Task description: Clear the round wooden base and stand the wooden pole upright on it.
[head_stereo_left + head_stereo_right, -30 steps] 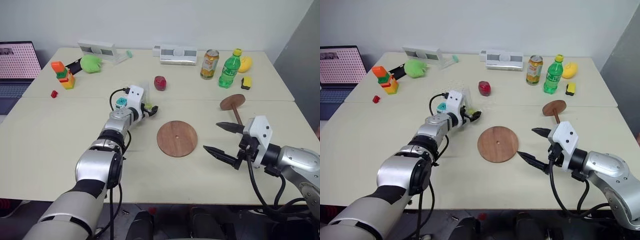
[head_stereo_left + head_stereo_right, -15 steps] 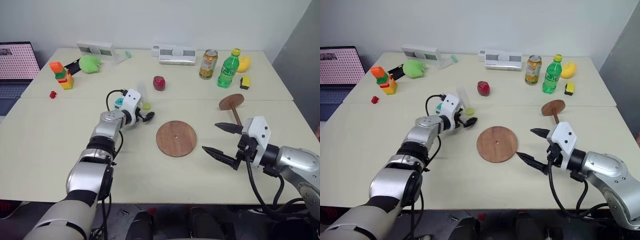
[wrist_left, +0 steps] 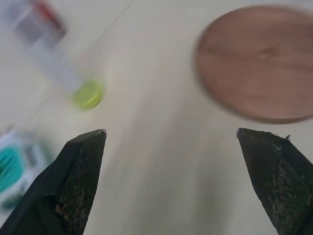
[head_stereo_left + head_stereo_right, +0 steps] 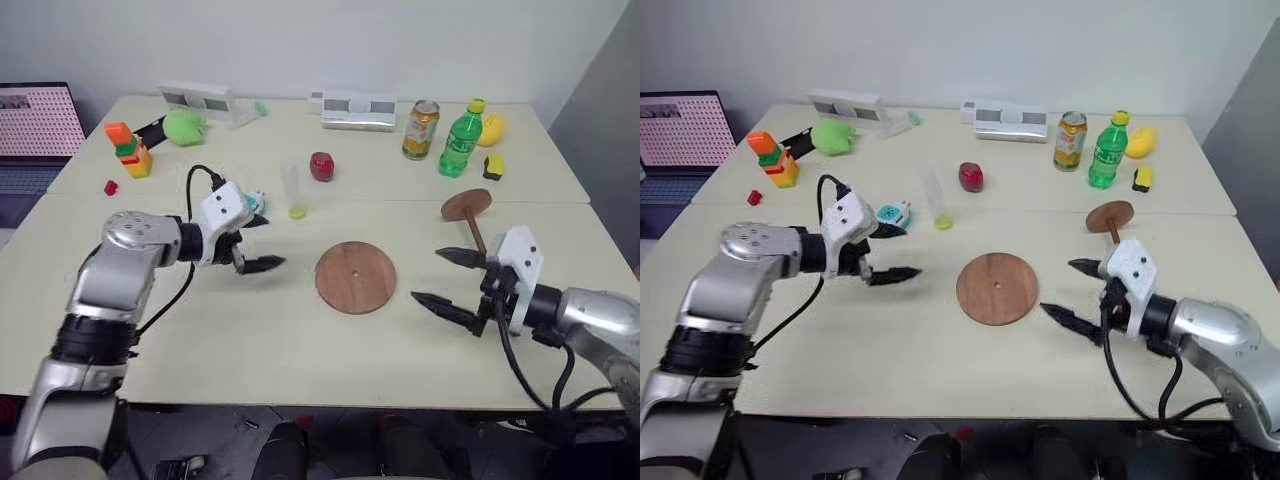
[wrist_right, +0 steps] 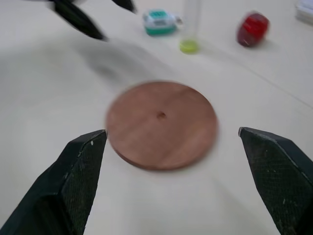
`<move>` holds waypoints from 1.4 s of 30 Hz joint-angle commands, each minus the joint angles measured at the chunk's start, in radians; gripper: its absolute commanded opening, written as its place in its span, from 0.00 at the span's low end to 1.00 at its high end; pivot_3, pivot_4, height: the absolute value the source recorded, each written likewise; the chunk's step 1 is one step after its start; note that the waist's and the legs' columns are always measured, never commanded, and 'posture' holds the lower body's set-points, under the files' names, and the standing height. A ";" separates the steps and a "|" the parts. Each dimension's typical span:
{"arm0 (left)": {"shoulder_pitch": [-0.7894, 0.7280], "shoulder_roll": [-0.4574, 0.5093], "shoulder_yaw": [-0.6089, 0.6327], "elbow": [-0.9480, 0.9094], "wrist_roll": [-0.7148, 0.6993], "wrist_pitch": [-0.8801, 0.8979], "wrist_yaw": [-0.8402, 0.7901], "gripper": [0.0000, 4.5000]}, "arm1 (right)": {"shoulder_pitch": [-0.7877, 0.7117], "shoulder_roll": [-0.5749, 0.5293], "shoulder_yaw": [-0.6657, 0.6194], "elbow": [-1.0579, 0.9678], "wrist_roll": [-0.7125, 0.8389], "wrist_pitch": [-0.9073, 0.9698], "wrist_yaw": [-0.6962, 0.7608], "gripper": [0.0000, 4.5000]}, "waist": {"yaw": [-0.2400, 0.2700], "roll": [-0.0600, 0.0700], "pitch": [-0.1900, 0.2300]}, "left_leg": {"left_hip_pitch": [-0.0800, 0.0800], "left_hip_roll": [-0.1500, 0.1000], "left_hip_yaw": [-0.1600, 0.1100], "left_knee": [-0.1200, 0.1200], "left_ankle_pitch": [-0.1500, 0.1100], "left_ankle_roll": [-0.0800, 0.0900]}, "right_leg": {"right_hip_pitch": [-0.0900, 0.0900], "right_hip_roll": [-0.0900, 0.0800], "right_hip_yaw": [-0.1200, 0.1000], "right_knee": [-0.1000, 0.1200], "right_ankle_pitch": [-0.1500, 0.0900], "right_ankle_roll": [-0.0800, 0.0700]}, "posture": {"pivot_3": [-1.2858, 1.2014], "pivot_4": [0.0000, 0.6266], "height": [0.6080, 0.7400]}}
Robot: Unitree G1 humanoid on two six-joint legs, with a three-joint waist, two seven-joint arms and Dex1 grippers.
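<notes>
round wooden base (image 4: 355, 277) reddish-brown | tube (image 4: 293, 190) clear, yellow bottom | bottle (image 4: 458, 139) green

Round base (image 4: 355, 276): smooth reddish-brown wood, matt. Pole (image 4: 468, 214): dark wood. Tube (image 4: 292, 190): clear plastic. Bottle (image 4: 459, 140): glossy green plastic. Can (image 4: 419, 129): shiny metal. Table (image 4: 300, 340): smooth, matt, cream.

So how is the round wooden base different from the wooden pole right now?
The round wooden base lies flat mid-table with a small centre hole; the wooden pole lies tipped over nearer the right gripper. The base is a wide bare disc; the pole is a thin rod with a smaller disc on its end. Both are brown wood, and neither is held.
</notes>
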 commanded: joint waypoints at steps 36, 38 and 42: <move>-0.078 -0.056 -0.079 -0.024 -0.134 -0.176 -0.263 1.00 | -1.056 0.158 0.798 1.365 -0.476 0.447 0.331 0.24 | -0.034 0.002 0.001 | -0.008 0.001 0.002 0.000 -0.001 0.002 | -0.013 0.001 0.002 0.004 0.000 -0.001 | 0.52 0.24 1.00; -0.071 -0.053 -0.080 -0.030 -0.135 -0.169 -0.257 1.00 | -1.048 0.161 0.756 1.360 -0.472 0.467 0.325 0.14 | -0.034 0.002 0.001 | -0.008 0.001 0.002 0.000 -0.001 0.001 | -0.013 0.001 0.002 0.004 0.000 -0.001 | 0.52 0.24 1.00; -0.060 -0.051 -0.082 -0.034 -0.135 -0.158 -0.244 1.00 | -1.017 0.160 0.614 1.325 -0.455 0.506 0.262 0.06 | -0.034 0.002 0.001 | -0.008 0.001 0.002 0.000 0.000 0.001 | -0.013 0.001 0.002 0.004 0.000 -0.001 | 0.52 0.24 1.00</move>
